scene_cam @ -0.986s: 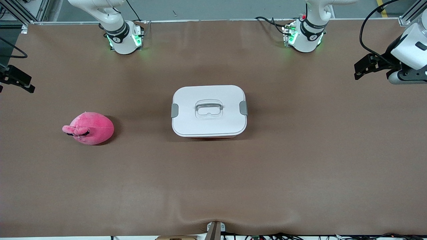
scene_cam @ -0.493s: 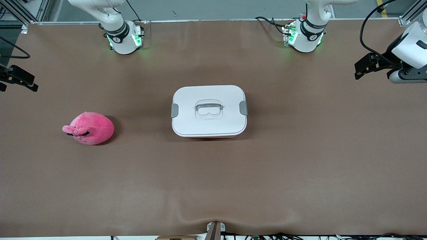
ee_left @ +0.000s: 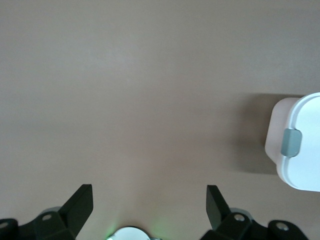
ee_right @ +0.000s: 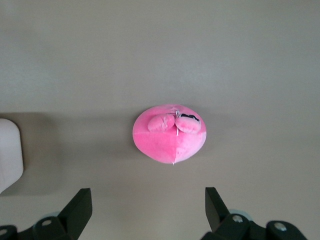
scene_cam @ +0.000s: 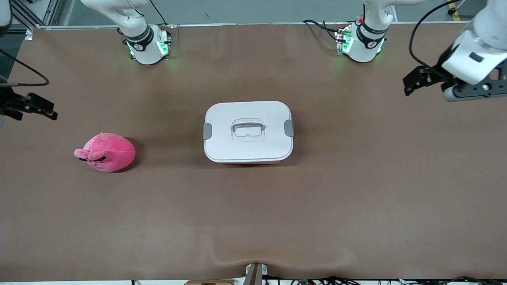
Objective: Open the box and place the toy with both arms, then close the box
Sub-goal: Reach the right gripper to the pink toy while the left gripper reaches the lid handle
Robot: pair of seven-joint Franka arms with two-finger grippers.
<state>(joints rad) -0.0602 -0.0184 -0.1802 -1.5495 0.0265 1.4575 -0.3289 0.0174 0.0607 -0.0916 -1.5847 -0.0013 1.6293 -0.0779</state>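
On table [scene_cam: 356, 198]: unlabelled box [scene_cam: 248, 132], toy [scene_cam: 106, 152].

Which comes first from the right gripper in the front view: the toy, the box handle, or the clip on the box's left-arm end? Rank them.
Measured from the right gripper, open in the air at the right arm's end of the table:
1. The toy, on the table at that same end.
2. The box handle, in the middle of the lid.
3. The grey clip, on the box's end toward the left arm.
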